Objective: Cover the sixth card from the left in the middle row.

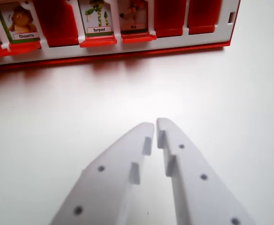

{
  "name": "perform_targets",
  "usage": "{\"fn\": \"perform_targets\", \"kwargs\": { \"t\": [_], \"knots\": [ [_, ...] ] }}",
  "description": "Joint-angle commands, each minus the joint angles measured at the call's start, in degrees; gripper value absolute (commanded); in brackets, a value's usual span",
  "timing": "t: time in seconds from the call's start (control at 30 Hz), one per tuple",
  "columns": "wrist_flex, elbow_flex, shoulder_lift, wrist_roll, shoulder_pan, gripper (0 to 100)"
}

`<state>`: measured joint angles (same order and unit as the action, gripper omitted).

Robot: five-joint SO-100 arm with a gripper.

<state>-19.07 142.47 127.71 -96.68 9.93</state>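
A red and white game board runs along the top of the wrist view. Its nearest row shows upright picture cards labelled Chouette, Serpent and a blurred one. Red covered slots sit between and to the wrist view's right of them. My white gripper hovers over the bare table well short of the board, its fingertips almost touching with nothing between them. The other rows of the board are out of frame.
White tabletop spreads all around the gripper. The board's right end stops near the wrist view's upper right.
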Motion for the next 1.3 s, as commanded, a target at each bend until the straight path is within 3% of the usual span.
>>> {"fn": "perform_targets", "kwargs": {
  "t": [0.0, 0.33, 1.27],
  "knots": [
    [4.7, -9.1, -6.7, -0.62, -1.0, 0],
    [8.0, -20.7, -20.9, -1.32, -1.3, 0],
    [10.5, -38.1, -42.4, -1.23, -0.8, 0]
  ]
}}
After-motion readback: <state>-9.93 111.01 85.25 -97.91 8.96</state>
